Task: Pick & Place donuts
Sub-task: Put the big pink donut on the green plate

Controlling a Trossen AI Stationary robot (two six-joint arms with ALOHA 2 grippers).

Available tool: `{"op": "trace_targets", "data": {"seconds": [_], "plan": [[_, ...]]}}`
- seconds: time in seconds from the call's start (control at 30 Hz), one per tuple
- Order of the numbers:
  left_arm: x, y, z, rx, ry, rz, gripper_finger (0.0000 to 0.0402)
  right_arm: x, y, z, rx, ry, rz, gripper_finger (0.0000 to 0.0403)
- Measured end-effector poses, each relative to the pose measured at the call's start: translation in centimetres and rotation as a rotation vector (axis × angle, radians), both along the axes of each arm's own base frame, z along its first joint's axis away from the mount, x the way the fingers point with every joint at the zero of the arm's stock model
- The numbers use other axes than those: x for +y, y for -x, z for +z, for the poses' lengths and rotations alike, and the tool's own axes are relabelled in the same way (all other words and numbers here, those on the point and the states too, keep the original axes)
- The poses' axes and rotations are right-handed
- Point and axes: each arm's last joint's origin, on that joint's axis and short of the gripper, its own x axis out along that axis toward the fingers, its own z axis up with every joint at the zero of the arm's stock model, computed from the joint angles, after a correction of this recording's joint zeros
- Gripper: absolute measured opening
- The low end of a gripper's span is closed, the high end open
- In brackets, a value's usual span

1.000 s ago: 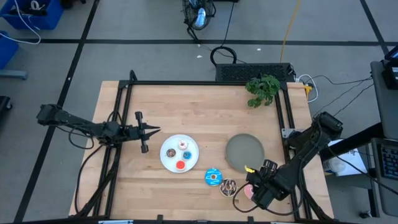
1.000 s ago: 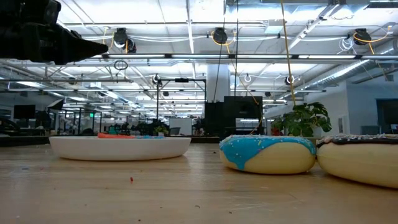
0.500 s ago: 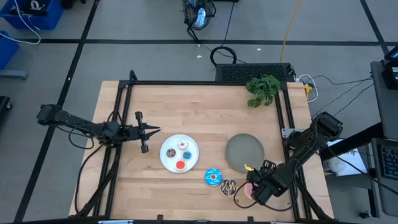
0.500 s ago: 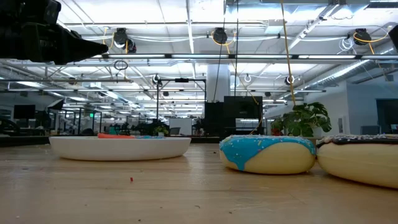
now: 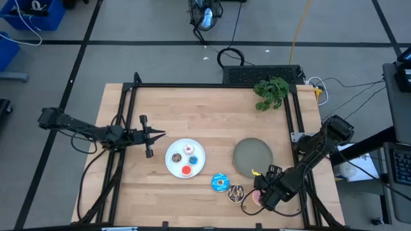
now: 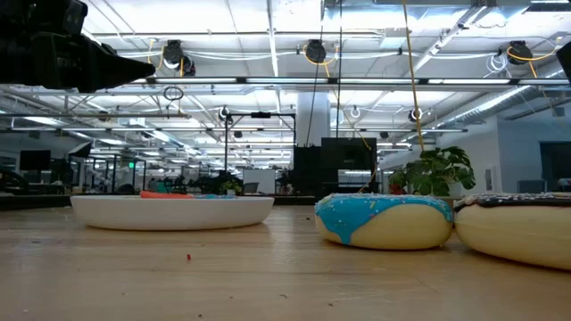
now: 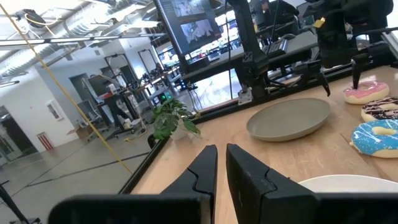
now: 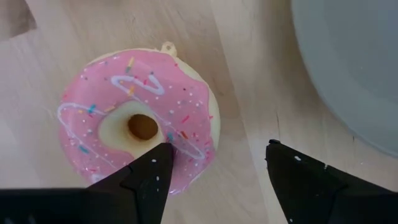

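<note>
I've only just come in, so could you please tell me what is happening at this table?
The right claw hangs open over the pink donut near the table's front right edge, one finger above the icing, not gripping yet. The blue donut and chocolate sprinkled donut lie beside it, near the empty grey plate. Small donuts sit on the white plate. The left claw waits shut by that plate.

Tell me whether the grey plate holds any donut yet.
No: the grey plate lies bare, while the pink donut sits on the table beside it.
</note>
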Motion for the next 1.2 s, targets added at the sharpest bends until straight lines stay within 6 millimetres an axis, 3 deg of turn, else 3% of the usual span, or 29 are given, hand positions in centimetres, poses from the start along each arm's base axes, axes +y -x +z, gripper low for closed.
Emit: {"op": "trace_targets", "data": {"seconds": [0.4, 1.2], "plan": [[0.0, 0.0, 0.0, 0.002, -0.001, 0.0, 0.0042, 0.0, -0.4, 1.7, -0.137, -0.06, 0.016, 0.0242], [0.0, 0.0, -0.3, 0.029, -0.011, 0.009, 0.0042, 0.2, -0.5, -0.1, -0.106, -0.069, 0.039, 0.0242]]}}
